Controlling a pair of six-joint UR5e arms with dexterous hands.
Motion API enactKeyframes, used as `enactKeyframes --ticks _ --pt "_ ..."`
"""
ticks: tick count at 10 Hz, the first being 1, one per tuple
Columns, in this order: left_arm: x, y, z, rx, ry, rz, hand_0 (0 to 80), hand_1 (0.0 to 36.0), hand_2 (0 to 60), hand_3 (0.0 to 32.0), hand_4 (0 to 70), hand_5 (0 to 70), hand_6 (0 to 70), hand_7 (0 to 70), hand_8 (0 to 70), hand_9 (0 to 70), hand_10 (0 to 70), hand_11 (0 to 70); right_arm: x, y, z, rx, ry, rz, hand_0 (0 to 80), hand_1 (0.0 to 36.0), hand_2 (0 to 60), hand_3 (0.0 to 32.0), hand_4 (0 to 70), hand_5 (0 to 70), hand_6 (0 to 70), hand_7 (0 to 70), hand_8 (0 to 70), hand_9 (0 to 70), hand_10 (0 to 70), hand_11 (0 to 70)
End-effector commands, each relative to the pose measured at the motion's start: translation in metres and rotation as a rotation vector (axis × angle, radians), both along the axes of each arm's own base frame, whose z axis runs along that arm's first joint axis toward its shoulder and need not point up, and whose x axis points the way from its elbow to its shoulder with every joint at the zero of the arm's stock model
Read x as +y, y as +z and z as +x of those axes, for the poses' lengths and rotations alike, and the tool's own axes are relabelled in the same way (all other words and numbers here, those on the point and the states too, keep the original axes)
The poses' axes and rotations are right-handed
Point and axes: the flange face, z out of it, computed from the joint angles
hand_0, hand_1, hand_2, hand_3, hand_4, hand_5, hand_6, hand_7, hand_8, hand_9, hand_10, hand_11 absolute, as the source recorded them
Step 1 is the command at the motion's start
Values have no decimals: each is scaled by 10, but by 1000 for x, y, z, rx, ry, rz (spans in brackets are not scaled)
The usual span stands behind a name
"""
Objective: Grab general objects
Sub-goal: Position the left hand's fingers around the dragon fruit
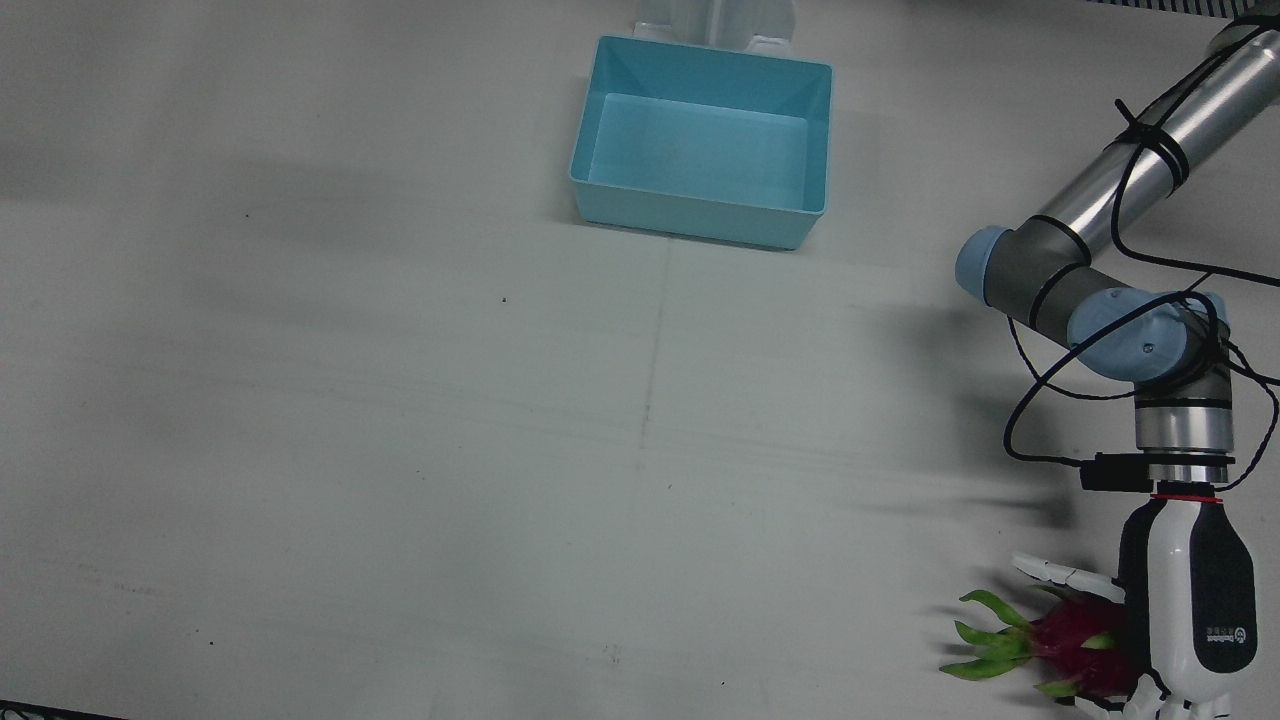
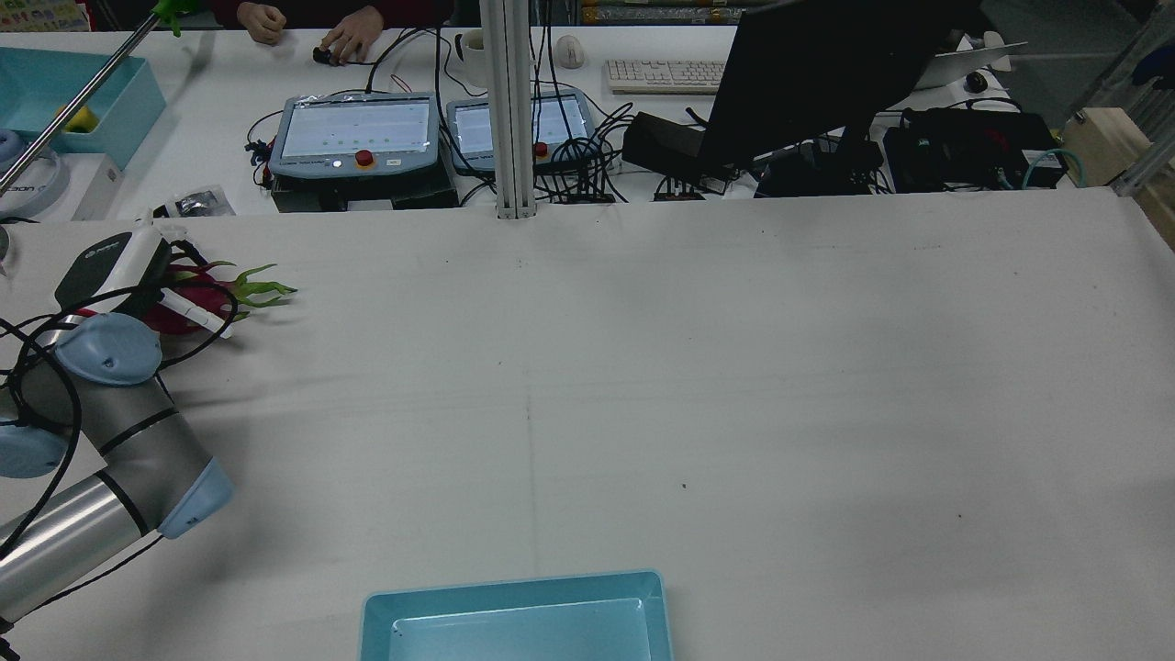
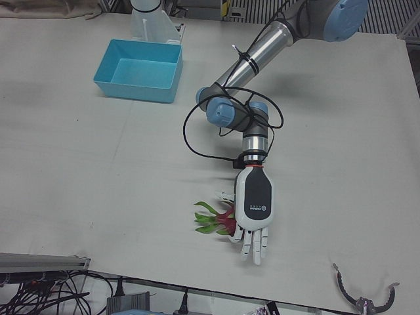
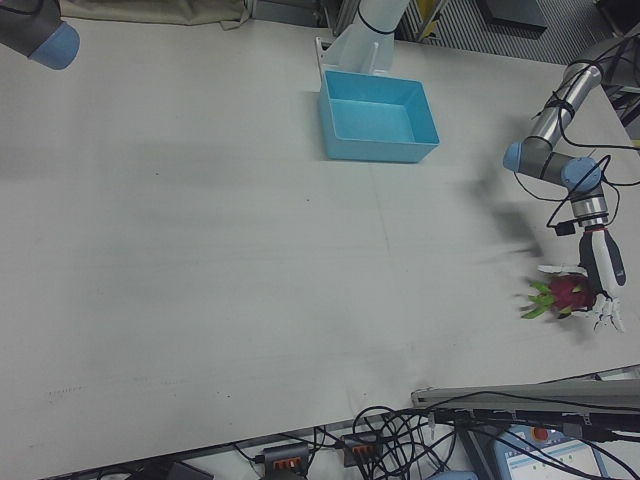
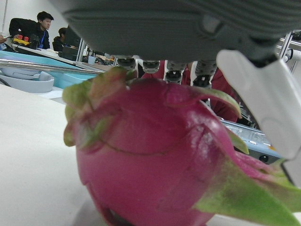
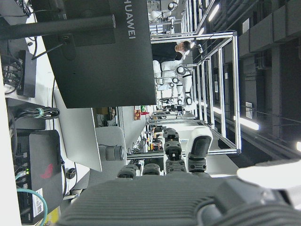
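Note:
A magenta dragon fruit (image 1: 1075, 640) with green scales lies on the white table near its front edge, on my left arm's side. It also shows in the rear view (image 2: 188, 308), the left-front view (image 3: 223, 220) and the right-front view (image 4: 567, 292). My left hand (image 1: 1190, 620) lies flat over the fruit, palm down, fingers stretched out past it and thumb apart on the near side; it is open. In the left hand view the fruit (image 5: 150, 160) fills the frame just under the palm (image 5: 164, 23). My right hand (image 6: 155, 197) shows only in its own view, empty, fingers apart.
A light-blue bin (image 1: 690, 215) stands empty at the table's robot side, near the middle; it also shows in the rear view (image 2: 514, 588). Behind the fruit is the table edge with operator desks, pendants and cables (image 2: 358, 138).

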Motion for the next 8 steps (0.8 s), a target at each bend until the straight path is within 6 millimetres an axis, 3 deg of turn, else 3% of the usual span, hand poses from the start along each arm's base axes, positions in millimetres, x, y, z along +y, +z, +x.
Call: enactKeyframes --ticks 1,4,8 --pt "0 5 2 -25 8 14 583 191 0 0 227 370 173 139 50 13 58 99 0 1 0 0 0 -3 0 0 0 0 0 0 0 0 0 0 0 0" --pt "3 5 10 -22 18 22 574 187 0 0 210 346 158 128 42 11 48 84 0 0 0 0 0 -1 0 0 0 0 0 0 0 0 0 0 0 0" --pt "4 6 14 -18 22 29 560 169 0 0 294 389 200 136 67 13 73 116 0 1 0 0 0 -3 0 0 0 0 0 0 0 0 0 0 0 0"
